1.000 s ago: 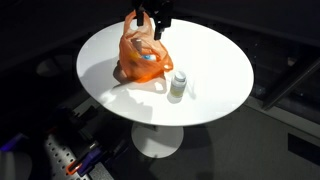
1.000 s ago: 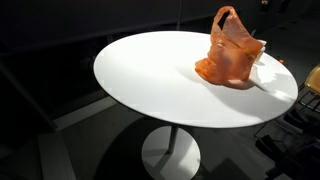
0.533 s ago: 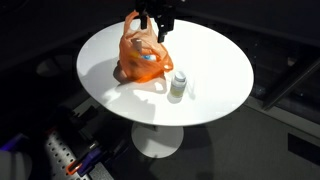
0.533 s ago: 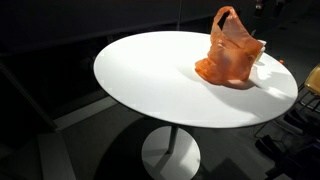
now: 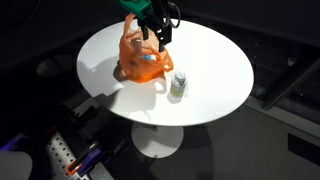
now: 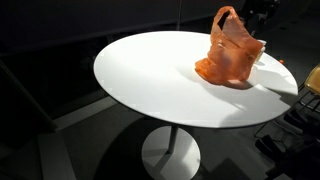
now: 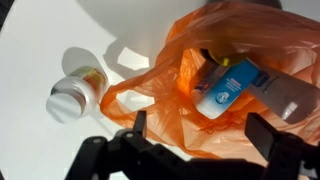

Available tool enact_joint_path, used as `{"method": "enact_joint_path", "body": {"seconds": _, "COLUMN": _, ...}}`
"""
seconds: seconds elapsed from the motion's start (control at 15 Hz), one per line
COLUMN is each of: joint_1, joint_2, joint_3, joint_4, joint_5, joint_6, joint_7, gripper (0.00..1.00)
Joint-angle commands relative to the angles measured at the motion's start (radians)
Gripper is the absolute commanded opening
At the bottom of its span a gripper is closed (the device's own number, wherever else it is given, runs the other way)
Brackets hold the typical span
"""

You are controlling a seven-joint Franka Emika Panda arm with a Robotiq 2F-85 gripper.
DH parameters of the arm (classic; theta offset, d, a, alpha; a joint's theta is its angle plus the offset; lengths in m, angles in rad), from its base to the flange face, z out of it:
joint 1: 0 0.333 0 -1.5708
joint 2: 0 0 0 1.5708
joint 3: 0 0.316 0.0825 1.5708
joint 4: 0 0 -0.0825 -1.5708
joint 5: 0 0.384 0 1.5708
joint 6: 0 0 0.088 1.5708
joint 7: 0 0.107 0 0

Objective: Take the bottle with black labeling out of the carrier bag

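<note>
I observed the gripper [image 5: 160, 32] poised directly above the mouth of the crumpled orange plastic carrier bag [image 5: 140, 58], which sat on the round white table [image 5: 215, 60] toward its ten o'clock side in an exterior view. In the wrist view the gripper [image 7: 200, 138] had its jaws spread wide and was grasping nothing, with one finger to either side of the bag opening.

Inside the bag [image 7: 190, 110] I noted a white container with a blue label [image 7: 235, 88], lying tilted. A dark patch [image 7: 203, 75] sat at its ten o'clock end. I could not tell whether this was black labelling or shadow, so the black-labelled bottle was not positively identified. I judged it to be in the bag, under or beside the blue-labelled item.

A small white-capped bottle with a yellowish label [image 7: 75, 92] lay outside the bag, at nine o'clock of the opening in the wrist view and at four o'clock of the bag in an exterior view [image 5: 179, 85].

Recommendation for the step in hand: confirm the target before descending. Then lower straight through the opening with the jaws kept wide, clear of the handles and the loose film. Close across the bottle's body only, not on plastic, and lift vertically so the bag [image 6: 232, 52] stays down.
</note>
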State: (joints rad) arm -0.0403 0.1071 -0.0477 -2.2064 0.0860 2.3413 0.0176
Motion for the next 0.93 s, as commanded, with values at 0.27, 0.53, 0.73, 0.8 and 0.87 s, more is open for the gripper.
{"method": "enact_joint_path", "body": {"seconds": 0.27, "joint_1": 0.021, "joint_2": -0.005, "joint_3": 0.032, "joint_4": -0.062, "joint_5": 0.012, "joint_6": 0.042, "joint_7": -0.006, "gripper": 1.0}}
{"method": "enact_joint_path", "body": {"seconds": 0.53, "joint_1": 0.03, "joint_2": -0.009, "joint_3": 0.045, "joint_4": -0.091, "joint_5": 0.014, "joint_6": 0.05, "joint_7": -0.01, "gripper": 1.0}}
{"method": "enact_joint_path", "body": {"seconds": 0.73, "joint_1": 0.034, "joint_2": -0.009, "joint_3": 0.059, "joint_4": -0.113, "joint_5": 0.034, "joint_6": 0.053, "joint_7": -0.027, "gripper": 1.0}}
{"method": "enact_joint_path", "body": {"seconds": 0.8, "joint_1": 0.037, "joint_2": -0.01, "joint_3": 0.063, "joint_4": -0.119, "joint_5": 0.034, "joint_6": 0.053, "joint_7": -0.026, "gripper": 1.0}}
{"method": "enact_joint_path", "body": {"seconds": 0.87, "joint_1": 0.039, "joint_2": -0.012, "joint_3": 0.066, "joint_4": -0.125, "joint_5": 0.033, "joint_6": 0.049, "joint_7": -0.025, "gripper": 1.0}}
